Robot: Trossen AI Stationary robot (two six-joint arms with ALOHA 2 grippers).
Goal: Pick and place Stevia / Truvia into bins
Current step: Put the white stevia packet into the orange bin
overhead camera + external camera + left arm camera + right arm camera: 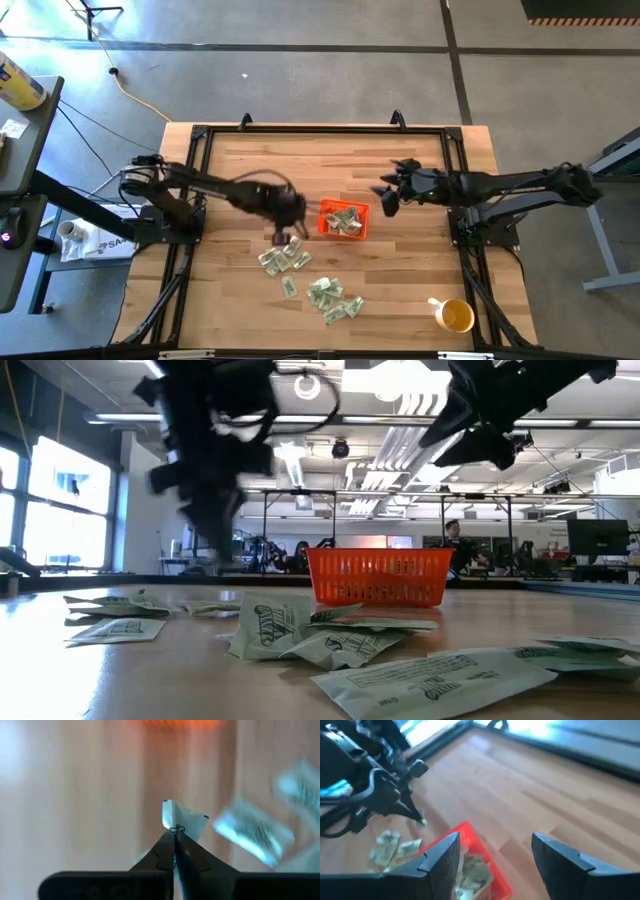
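I'm seeing my left claw (174, 831) pinching one Stevia packet (181, 817) — blurred, half hidden by its tips — just beside the orange bin (343, 219). My right claw (495, 851) is hanging open beyond it; loose packets (300, 275) are littering the counter (400, 290).

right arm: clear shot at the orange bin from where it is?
Probably yes. The right tool hangs open just beside the orange bin, nothing between them. The left tool, shut on a packet, sits on the bin's far side.
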